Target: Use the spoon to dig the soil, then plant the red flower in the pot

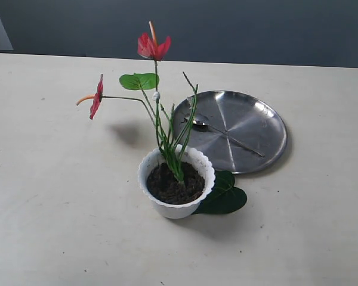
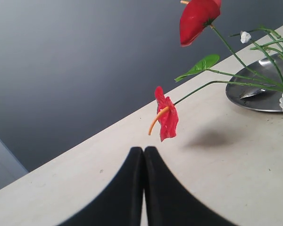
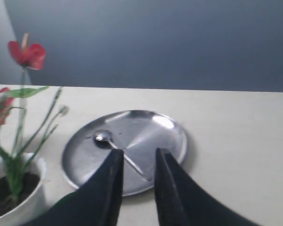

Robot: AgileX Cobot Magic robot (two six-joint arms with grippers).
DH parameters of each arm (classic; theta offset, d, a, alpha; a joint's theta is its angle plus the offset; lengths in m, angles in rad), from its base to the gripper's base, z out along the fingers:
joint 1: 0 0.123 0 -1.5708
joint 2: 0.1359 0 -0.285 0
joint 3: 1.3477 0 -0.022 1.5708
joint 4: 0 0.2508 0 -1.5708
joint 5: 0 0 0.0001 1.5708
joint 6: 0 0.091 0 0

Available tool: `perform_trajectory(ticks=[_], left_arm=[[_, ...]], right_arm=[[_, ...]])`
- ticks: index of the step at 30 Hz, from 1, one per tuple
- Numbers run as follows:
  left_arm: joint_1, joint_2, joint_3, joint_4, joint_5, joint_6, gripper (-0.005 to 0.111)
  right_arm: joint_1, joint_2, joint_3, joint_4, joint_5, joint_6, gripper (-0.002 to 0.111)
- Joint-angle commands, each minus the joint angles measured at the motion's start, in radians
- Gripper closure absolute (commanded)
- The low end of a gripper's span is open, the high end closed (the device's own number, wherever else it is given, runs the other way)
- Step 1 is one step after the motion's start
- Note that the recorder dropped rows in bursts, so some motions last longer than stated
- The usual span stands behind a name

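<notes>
Left pincer (image 2: 144, 155) clenched empty, right pincer (image 3: 137, 157) parted well short of the spoon (image 3: 118, 148). Risk: brushing the red flower (image 1: 155, 89), tipping the pot (image 1: 176, 182).

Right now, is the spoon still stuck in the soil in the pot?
No, the spoon lies on the steel plate behind the pot, whose soil holds only the red flower.

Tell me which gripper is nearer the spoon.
Right. The right gripper hangs short of the steel plate holding the spoon; the left gripper sits farther off, beyond the red flower.
</notes>
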Motion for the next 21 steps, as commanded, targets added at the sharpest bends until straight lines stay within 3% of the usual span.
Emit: perform_trajectory(ticks=[1, 5, 12, 21], left_arm=[[-0.007, -0.005, -0.002, -0.008, -0.01, -0.006, 0.106], [-0.007, -0.005, -0.002, -0.008, -0.01, -0.006, 0.106], [-0.007, -0.005, -0.002, -0.008, -0.01, -0.006, 0.106], [-0.007, -0.005, -0.002, -0.008, -0.01, -0.006, 0.106]], right_arm=[[-0.162, -0.013, 0.064, 0.026, -0.081, -0.045, 0.084], [-0.261, -0.071, 0.178, 0.024, -0.275, -0.045, 0.084], [-0.35, -0.121, 0.178, 0.049, -0.22, -0.161, 0.084], [-0.437, -0.146, 0.178, 0.115, -0.163, -0.161, 0.084]])
